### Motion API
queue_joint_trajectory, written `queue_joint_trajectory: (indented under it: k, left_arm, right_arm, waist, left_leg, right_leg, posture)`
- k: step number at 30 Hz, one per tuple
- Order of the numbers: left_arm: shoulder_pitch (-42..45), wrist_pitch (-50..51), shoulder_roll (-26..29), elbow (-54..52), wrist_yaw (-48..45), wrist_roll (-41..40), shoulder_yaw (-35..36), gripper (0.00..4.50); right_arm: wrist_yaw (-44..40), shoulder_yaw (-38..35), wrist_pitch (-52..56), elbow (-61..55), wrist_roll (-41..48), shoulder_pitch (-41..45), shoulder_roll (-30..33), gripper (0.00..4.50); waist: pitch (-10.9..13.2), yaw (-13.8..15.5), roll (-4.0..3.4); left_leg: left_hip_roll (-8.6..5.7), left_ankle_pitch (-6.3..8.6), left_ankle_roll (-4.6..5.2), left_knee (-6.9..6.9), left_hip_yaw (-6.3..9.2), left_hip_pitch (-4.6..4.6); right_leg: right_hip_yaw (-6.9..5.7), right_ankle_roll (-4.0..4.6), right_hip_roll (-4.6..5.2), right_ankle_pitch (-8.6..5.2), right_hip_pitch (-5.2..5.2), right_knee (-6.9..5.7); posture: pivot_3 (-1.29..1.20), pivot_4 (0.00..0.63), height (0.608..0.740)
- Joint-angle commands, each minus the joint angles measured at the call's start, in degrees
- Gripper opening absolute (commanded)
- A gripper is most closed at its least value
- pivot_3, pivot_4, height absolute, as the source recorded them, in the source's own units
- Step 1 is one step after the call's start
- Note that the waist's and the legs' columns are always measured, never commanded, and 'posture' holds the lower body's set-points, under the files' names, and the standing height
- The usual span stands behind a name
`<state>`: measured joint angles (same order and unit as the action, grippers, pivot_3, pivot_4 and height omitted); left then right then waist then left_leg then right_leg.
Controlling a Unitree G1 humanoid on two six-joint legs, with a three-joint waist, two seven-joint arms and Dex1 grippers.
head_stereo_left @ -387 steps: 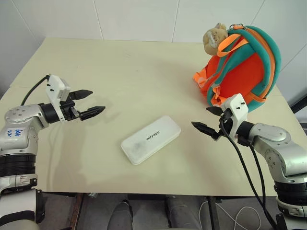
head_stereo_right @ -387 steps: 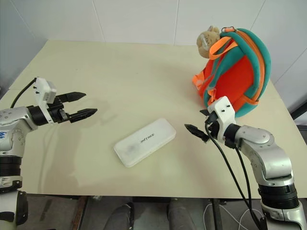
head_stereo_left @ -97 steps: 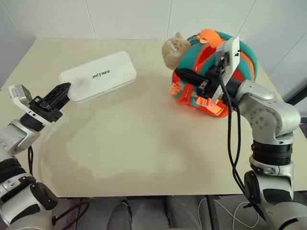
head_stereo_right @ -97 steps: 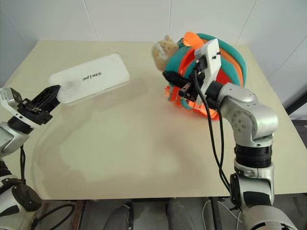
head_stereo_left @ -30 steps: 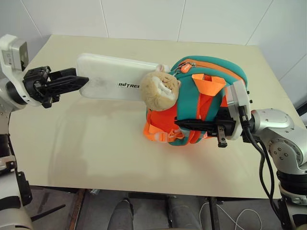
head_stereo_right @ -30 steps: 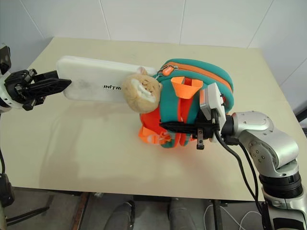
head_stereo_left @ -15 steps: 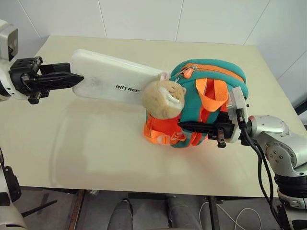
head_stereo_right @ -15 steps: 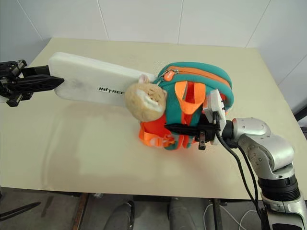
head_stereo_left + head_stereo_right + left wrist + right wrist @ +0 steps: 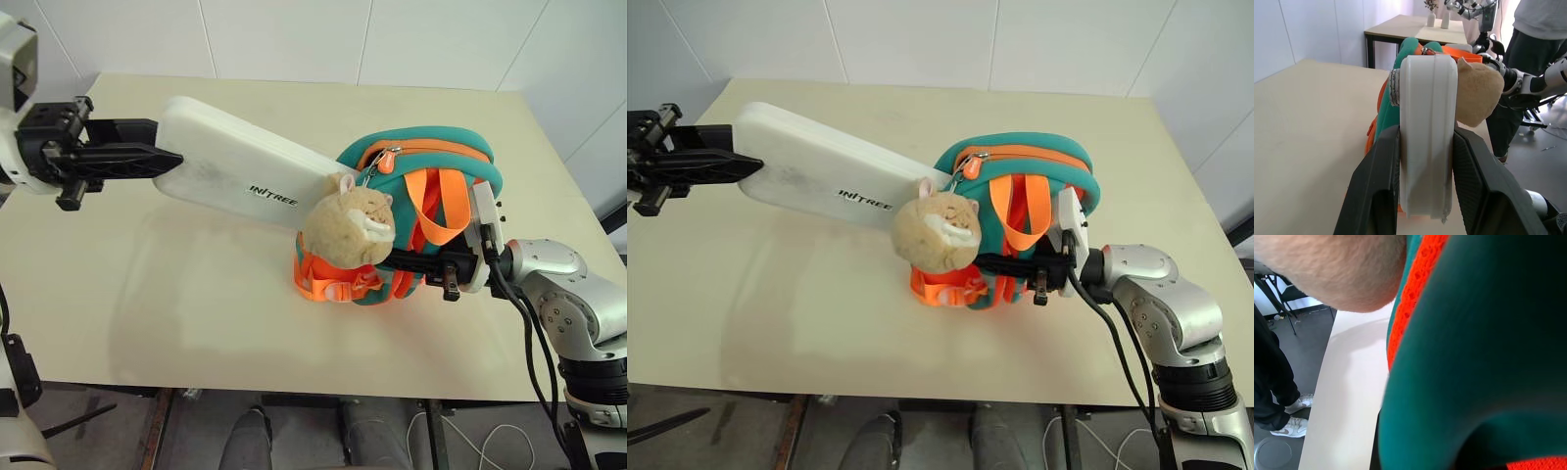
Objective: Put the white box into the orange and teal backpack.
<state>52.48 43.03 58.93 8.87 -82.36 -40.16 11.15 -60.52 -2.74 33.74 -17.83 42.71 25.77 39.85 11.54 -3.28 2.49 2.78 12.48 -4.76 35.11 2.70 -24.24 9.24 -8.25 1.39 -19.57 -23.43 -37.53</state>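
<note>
The white box (image 9: 240, 176) hangs over the table's (image 9: 196, 294) middle, its far end poked into the orange and teal backpack (image 9: 431, 196) near the right edge. Left gripper (image 9: 147, 157) clamps its outer end. Right gripper (image 9: 407, 262) is pinched on the backpack; the left one's only partly open.

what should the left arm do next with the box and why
Probably keep sliding the white box toward the orange and teal backpack: the left gripper clamps its outer end, its far end sits at the zipper opening, most remains outside, and the right gripper grips the pack.
</note>
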Motion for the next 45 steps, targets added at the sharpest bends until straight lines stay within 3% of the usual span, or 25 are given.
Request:
queue_joint_trajectory:
  k: [1,10,20,26,30,37,45]
  left_arm:
    - [2.5,-3.0,-1.0,-3.1,1.7,2.3,-2.1,1.19]
    - [5.5,-7.3,-11.1,-2.7,11.1,8.4,-7.6,1.18]
    - [4.7,-12.7,-26.2,0.2,21.0,17.8,-16.3,1.17]
    - [5.9,-16.6,-31.1,5.1,24.4,23.4,-19.5,1.17]
    - [5.4,-13.9,-30.7,2.8,22.5,21.3,-18.0,2.45]
    - [3.6,-9.2,-25.1,-1.8,18.6,17.2,-13.8,4.48]
    - [-0.7,1.3,-16.0,-11.0,14.0,7.0,-6.6,4.48]
  right_arm:
    - [-0.1,-0.5,-1.2,-1.1,0.0,0.9,-0.5,0.00]
    - [0.1,-0.2,-1.3,-1.3,-0.8,0.8,-1.3,0.00]
    - [0.7,0.5,-0.7,-1.2,-1.6,1.5,-2.2,0.00]
    - [0.7,0.8,-0.4,-0.8,-2.1,2.1,-2.6,0.00]
    - [0.9,0.8,-0.3,-0.8,-2.2,2.3,-2.8,0.00]
    - [1.1,1.1,-0.5,-0.4,-2.4,2.4,-3.0,0.00]
    - [1.0,1.4,-0.7,0.4,-2.9,3.1,-3.4,0.00]
  waist:
    - [0.0,0.0,0.00]
    - [0.0,0.1,0.00]
    - [0.0,0.3,0.00]
    - [0.0,0.1,-0.01]
    - [0.0,0.2,0.00]
    - [0.0,-0.1,-0.01]
    - [0.0,-0.1,-0.02]
  left_leg:
    - [0.00,0.00,0.00,0.02,0.00,0.00]
    - [0.00,-0.01,0.01,0.10,0.02,0.02]
    - [-0.01,-0.03,0.03,0.19,0.04,0.04]
    - [-0.04,-0.04,0.04,0.27,0.04,0.04]
    - [-0.05,-0.05,0.05,0.39,0.05,0.06]
    - [-0.04,-0.05,0.05,0.37,0.06,0.06]
    - [-0.03,-0.05,0.05,0.35,0.08,0.06]
  right_leg:
    - [0.00,0.00,0.00,0.00,0.02,0.00]
    - [0.01,-0.03,-0.02,0.02,0.05,-0.10]
    - [0.03,-0.07,-0.02,0.04,0.08,-0.19]
    - [0.07,-0.12,-0.04,0.08,0.10,-0.21]
    - [0.07,-0.17,-0.04,0.11,0.18,-0.22]
    - [0.08,-0.19,-0.05,0.11,0.18,-0.23]
    - [0.07,-0.18,-0.04,0.11,0.18,-0.22]
  posture:
    - [0.00,0.150,0.740]
    - [0.00,0.150,0.740]
    - [0.00,0.150,0.740]
    - [0.00,0.150,0.740]
    - [0.00,0.150,0.740]
    - [0.00,0.150,0.740]
    - [0.00,0.150,0.740]
